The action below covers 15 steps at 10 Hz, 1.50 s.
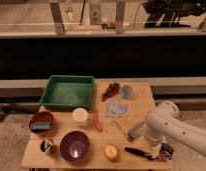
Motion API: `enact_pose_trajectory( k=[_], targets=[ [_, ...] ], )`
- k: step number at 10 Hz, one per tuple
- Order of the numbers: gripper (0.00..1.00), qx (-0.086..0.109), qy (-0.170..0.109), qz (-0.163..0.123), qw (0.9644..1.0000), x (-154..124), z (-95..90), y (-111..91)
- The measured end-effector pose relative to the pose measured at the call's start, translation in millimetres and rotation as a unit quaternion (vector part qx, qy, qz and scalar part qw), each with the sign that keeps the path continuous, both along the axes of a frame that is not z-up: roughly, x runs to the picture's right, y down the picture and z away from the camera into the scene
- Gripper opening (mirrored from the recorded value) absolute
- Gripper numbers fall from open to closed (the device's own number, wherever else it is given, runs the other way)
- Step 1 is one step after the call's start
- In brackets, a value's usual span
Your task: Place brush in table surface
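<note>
The brush [138,151] is slim and black. It lies flat on the light-wood table surface [141,97] near the front right corner, just right of a yellow-orange fruit. My gripper [164,152] is low at the brush's right end, at the table's front right edge. The white arm [168,127] reaches in from the right above it. The gripper's contact with the brush is not clear.
A green tray [68,92] stands at the back left. A purple bowl [75,145], white cup [80,116], orange-red stick [98,121], grey block [117,108], blue cup [126,92], brown bowl [42,122] and fruit [111,151] are spread over the table.
</note>
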<state>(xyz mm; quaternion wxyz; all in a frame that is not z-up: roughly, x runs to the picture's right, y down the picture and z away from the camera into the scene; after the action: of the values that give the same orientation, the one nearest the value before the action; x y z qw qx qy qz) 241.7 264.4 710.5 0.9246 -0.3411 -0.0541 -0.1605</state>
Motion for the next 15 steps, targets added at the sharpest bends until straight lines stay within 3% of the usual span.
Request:
enact_pose_trajectory(
  k=[4, 7, 11, 12, 13, 15],
  targets=[
    [0.8, -0.011, 0.024, 0.039, 0.9989, 6.7, -11.6, 10.4],
    [0.8, 0.009, 0.018, 0.084, 0.9963, 19.4, -9.8, 30.5],
    [0.8, 0.026, 0.0, 0.098, 0.9949, 17.5, 22.8, 54.5],
    [0.8, 0.038, 0.006, 0.102, 0.994, 17.3, 28.1, 59.8],
    [0.77, 0.049, 0.012, 0.111, 0.9926, 18.5, 33.0, 65.3],
    [0.58, 0.06, 0.014, 0.118, 0.9911, 18.9, 42.7, 68.5]
  ],
)
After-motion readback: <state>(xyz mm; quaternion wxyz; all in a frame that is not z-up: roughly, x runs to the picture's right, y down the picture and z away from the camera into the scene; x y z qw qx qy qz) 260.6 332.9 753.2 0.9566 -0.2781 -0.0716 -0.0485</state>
